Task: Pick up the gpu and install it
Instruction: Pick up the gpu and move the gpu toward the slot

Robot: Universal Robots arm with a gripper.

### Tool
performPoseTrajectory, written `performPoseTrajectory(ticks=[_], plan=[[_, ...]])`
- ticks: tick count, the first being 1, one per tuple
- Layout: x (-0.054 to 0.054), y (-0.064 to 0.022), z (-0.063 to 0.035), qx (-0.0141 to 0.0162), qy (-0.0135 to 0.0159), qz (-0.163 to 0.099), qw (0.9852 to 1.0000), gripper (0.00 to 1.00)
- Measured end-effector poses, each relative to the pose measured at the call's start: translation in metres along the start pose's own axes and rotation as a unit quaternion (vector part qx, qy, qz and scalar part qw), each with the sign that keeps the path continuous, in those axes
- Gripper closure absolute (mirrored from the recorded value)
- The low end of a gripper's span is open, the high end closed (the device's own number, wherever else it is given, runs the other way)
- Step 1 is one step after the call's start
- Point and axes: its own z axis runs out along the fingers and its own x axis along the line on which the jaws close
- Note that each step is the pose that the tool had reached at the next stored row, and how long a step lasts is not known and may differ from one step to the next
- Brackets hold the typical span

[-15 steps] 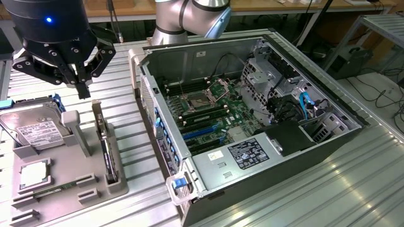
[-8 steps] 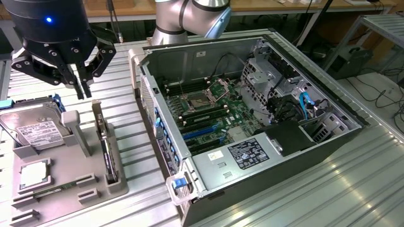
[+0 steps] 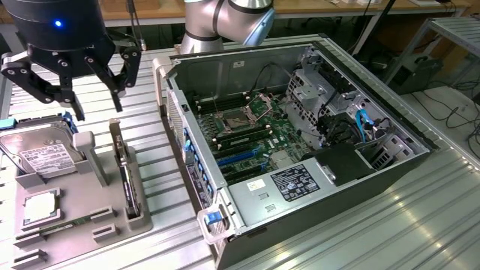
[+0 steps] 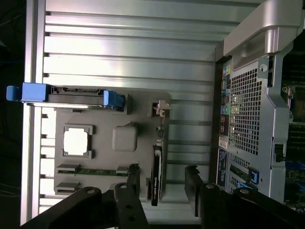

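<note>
Beneath the hand point(image 3: 96, 108), whose fingers are spread apart with nothing clamped between them, the gpu point(image 3: 129, 188) is seen standing on its long edge in a narrow slot of a grey holder tray point(image 3: 98, 230), which is set on the slatted metal counter point(image 3: 375, 225). No contact between the hand and the card can be seen; the hand is held above the tray and clear of it. In the wrist view the gpu point(image 4: 156, 176) is framed between the two dark fingers of the hand point(image 4: 159, 200), lower down than their tips. The card's silver bracket point(image 3: 114, 138) is raised at the end nearest the hand. Just beside the gpu, a blocky grey post point(image 3: 86, 154) rises from the tray, and beyond it a silver hard drive point(image 3: 37, 154) with a white label is propped in its own bay, with blue clips visible at its ends. A square CPU chip point(image 3: 41, 205) and a memory stick point(image 3: 67, 222) are seated further along the same tray. On the card's other side, towards the exterior view's right, an open computer case point(image 3: 248, 73) is laid close to the tray, its motherboard point(image 3: 248, 135) exposed and its perforated rear wall point(image 4: 245, 114) standing near the gpu's slot.
</note>
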Motion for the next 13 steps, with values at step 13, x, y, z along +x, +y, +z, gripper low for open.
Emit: performPoseTrajectory(ticks=[13], plan=[[-0.0013, -0.0004, 0.0085, 0.0247, 0.0004, 0.008, 0.9997, 0.4]])
